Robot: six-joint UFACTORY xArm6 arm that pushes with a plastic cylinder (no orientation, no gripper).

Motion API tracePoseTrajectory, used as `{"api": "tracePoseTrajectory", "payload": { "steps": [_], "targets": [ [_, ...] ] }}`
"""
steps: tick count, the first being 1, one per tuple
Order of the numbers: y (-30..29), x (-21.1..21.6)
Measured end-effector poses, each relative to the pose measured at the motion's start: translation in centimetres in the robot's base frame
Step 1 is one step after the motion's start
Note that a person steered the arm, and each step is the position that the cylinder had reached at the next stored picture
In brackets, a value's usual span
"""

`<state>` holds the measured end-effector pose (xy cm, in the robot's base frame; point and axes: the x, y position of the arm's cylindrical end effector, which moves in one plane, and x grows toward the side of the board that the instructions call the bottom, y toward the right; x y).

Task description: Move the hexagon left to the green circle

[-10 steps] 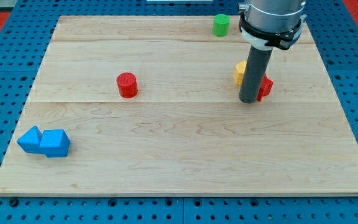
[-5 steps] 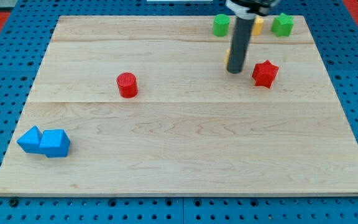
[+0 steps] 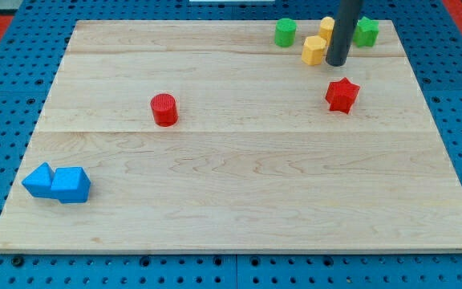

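The yellow hexagon lies near the view's top right, a little right of and below the green circle. My tip stands just right of the hexagon, close to it or touching it. The rod hides part of a second yellow block behind it, whose shape I cannot make out, and part of a green block to the right.
A red star lies below my tip. A red circle sits left of the middle. Two blue blocks lie together at the view's bottom left. The wooden board rests on a blue pegboard.
My tip moved from beside the red star up and left, then to the hexagon's right side. The yellow hexagon went upward, closer to the green circle.
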<state>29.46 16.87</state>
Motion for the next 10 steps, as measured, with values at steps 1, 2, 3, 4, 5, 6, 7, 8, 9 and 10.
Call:
{"api": "tracePoseTrajectory", "payload": {
  "steps": [1,2,3,4,5,6,7,8,9,10],
  "targets": [
    [0.0,-0.6],
    [0.0,-0.6],
    [-1.0,-0.2],
    [-4.4,-0.1],
    [-4.4,0.2],
    [-2.6,0.0],
    [-2.2,-2.5],
    [-3.6,-3.4],
    [-9.8,-3.4],
    [-13.8,-3.4]
  ]
}}
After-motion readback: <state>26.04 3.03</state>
